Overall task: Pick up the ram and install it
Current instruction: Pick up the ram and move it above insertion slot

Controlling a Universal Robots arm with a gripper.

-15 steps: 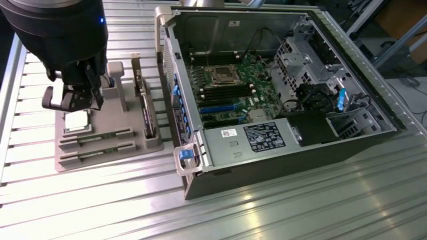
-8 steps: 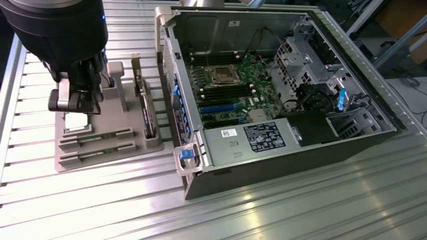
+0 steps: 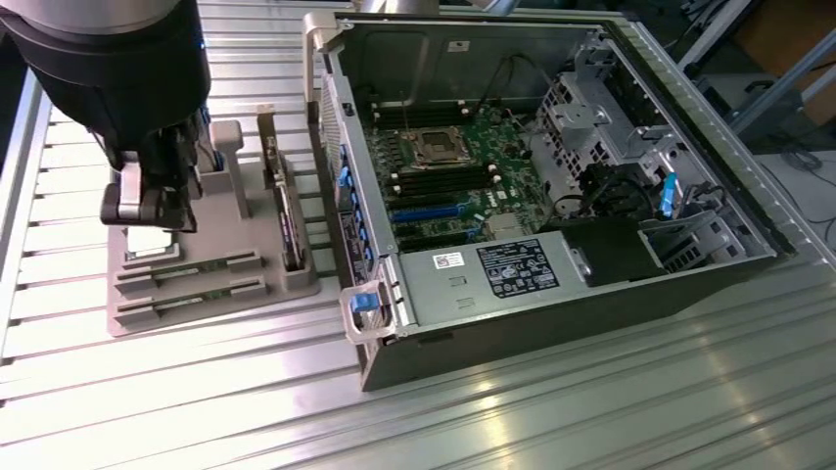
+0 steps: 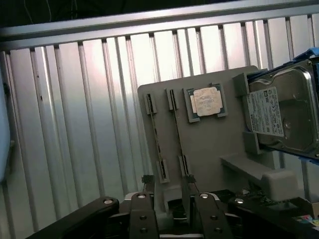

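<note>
Though the gripper (image 4: 168, 186) gapes, the ram (image 4: 156, 144) shows edge-on.

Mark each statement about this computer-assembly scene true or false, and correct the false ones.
1. Two ram sticks sit in the tray. True.
2. The end effector grips one of the ram sticks. False: it is open over the tray, holding nothing.
3. The case has its side open. True.
4. The case stands on the exterior view's left of the tray. False: it stands on the right.
5. A processor lies in the tray. True.
</note>
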